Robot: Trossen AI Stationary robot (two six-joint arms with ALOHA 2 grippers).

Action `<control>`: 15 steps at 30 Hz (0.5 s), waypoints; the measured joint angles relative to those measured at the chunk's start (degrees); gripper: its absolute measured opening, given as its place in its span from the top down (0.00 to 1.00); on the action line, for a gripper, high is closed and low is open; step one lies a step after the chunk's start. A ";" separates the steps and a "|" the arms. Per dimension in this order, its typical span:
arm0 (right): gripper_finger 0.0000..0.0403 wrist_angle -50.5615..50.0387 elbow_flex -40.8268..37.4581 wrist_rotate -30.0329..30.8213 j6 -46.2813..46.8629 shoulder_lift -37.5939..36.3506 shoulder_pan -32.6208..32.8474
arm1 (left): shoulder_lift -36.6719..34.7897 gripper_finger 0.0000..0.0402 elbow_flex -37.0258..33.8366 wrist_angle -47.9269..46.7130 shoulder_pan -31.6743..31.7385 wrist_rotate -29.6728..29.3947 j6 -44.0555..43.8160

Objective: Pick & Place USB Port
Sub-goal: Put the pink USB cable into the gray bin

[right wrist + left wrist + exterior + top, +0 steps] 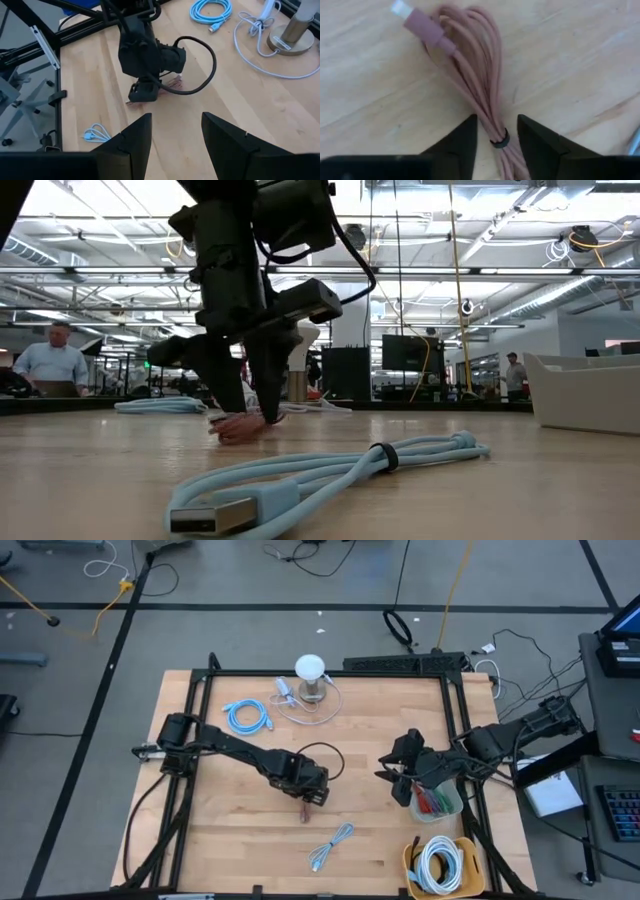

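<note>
The left fingers (470, 142) stand apart on either side of a bundled pink cable (470, 75), at the point where a black band ties it; whether they press the cable cannot be told. The cable lies flat on the wooden desk (580, 60), its pink plug and metal tip toward the upper left of the left wrist frame.

In the low view, a light blue cable (330, 475) lies nearest, across the lower centre, its USB plug at the lower left. Behind it the left gripper (243, 415) comes down to the desk with the pink cable at its tips.

From above, the left gripper (311, 797) sits just below the middle of the frame, with the light blue cable (332, 845) lower, toward the bottom centre. At the bottom right a yellow bin (412, 862) holds a coiled white cable (438, 865).

The right gripper (400, 780) waits at the centre right, its fingers (135, 140) spread and holding nothing, beside a clear cup (440, 802) with red and green things inside.

Farther off, toward the upper centre, a coiled blue cable (247, 717) lies beside a white lamp (311, 675) ringed by a white cord.

In the room beyond the desk, a person (52, 360) sits at the left of the low view.
</note>
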 joint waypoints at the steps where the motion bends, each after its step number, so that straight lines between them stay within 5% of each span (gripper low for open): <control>1: 0.59 -0.02 0.00 0.00 0.06 0.00 0.00 | -0.31 0.69 -0.03 -0.26 -0.08 -0.51 -0.06; 5: 0.59 0.13 0.00 0.03 0.30 0.00 -0.02 | -1.92 0.94 -0.37 1.21 -0.17 -3.09 1.93; 10: 0.59 6.97 -2.05 0.02 3.34 -0.29 -0.02 | -5.71 0.97 -0.34 10.05 0.15 -9.91 6.44; 15: 0.59 24.90 -10.73 -3.08 6.55 -1.94 -0.10 | -12.97 0.97 -0.26 16.77 -1.70 -24.88 8.48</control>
